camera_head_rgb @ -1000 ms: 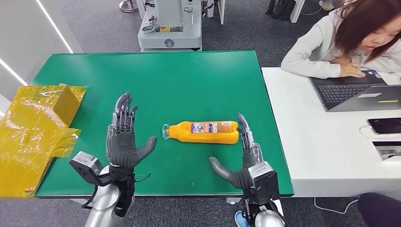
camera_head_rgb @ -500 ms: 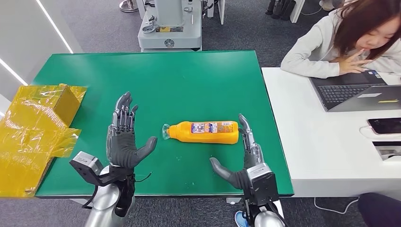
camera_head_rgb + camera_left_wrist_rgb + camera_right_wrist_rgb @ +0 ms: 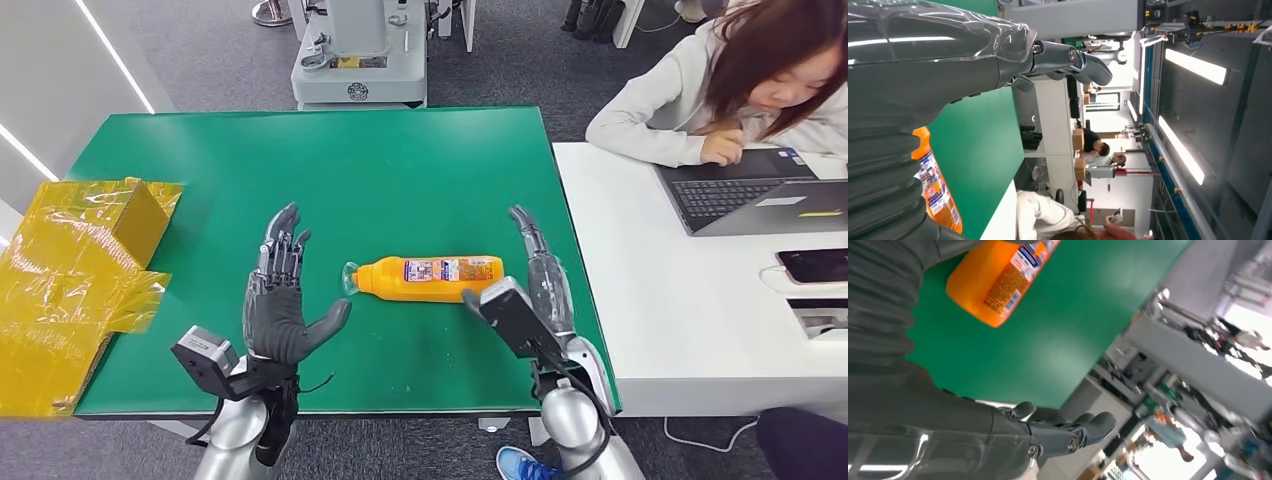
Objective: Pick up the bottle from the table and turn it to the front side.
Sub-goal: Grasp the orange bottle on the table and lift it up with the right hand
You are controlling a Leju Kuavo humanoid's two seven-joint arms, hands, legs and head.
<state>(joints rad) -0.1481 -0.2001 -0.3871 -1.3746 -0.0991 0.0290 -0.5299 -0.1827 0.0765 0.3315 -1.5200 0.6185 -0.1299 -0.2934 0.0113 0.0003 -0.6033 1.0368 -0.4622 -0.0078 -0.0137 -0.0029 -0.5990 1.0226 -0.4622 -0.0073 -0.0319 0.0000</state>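
I see right hand (image 3: 535,290) now lowered beside bottle (image 3: 432,279) base, left hand (image 3: 283,300) nearer; both spread wide, empty. Grasp imminent.

One bottle (image 3: 432,279), two hands, one laptop (image 3: 750,195), one phone (image 3: 812,265)

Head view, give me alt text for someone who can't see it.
An orange bottle lies on its side on a green table, between the open left robot hand and open right robot hand, neither holding it.
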